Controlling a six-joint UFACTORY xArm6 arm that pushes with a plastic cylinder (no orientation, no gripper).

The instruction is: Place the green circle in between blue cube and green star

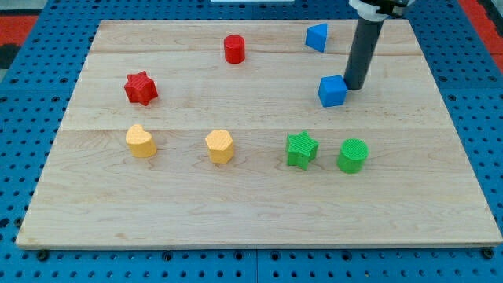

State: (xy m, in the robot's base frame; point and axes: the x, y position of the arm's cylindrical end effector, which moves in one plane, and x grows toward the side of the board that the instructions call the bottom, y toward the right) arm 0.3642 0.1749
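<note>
While my tip (pixel 353 86), holding nothing, touches the blue cube (pixel 332 91), approach the green circle (pixel 353 155) from its far side, pushing toward the green star (pixel 301 148).

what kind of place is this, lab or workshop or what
Most likely a robotics lab bench. A wooden board lies on a blue perforated base, small coloured blocks such as the green circle and blue cube sit on it, and my tip rests beside the cube.

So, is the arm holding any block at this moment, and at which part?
Nothing is held; the rod cannot grasp. My tip stands just right of the blue cube, at its upper right edge; whether they touch cannot be told.
</note>
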